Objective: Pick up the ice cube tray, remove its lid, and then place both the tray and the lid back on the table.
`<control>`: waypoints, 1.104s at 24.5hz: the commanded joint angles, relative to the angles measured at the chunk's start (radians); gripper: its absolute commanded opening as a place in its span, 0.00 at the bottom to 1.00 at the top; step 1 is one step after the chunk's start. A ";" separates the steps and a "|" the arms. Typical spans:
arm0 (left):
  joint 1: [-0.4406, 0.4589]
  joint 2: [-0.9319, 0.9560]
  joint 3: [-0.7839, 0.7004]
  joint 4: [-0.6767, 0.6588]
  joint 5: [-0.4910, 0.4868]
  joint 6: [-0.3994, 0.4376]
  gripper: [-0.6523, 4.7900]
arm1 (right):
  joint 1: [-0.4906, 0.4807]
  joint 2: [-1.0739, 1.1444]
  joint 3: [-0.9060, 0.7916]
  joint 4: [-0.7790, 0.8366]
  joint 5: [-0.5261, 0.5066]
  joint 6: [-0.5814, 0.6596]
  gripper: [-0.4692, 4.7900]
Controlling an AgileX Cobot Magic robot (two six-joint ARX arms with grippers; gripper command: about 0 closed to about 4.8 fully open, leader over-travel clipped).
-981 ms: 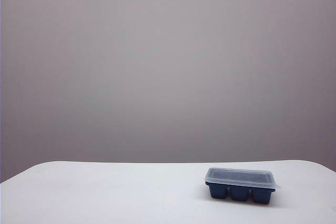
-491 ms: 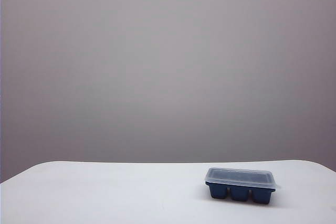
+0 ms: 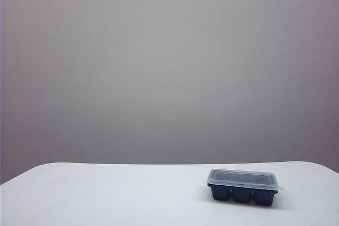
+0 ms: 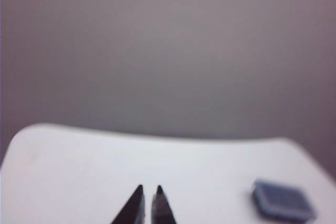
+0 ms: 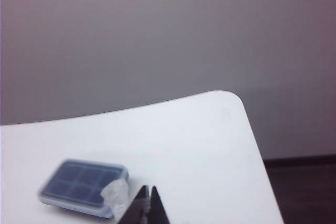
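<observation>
Tray [image 3: 242, 194] looks light, soft; lid [image 3: 242, 177] thin, slick, tabbed; left gripper [image 4: 149, 188] and right gripper [image 5: 148, 188] fingers shut, empty, short of it on table [image 3: 106, 194].

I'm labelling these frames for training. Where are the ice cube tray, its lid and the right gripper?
ice cube tray [image 3: 242, 195]: exterior view, on its dark blue front wall.
lid [image 3: 242, 178]: exterior view, on its flat translucent top, seated on the tray.
right gripper [image 5: 148, 188]: right wrist view, between its closed fingertips.
</observation>
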 commanded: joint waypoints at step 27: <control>-0.001 1.006 0.530 0.521 0.385 0.319 0.17 | -0.328 1.168 0.638 0.257 -0.539 0.034 0.08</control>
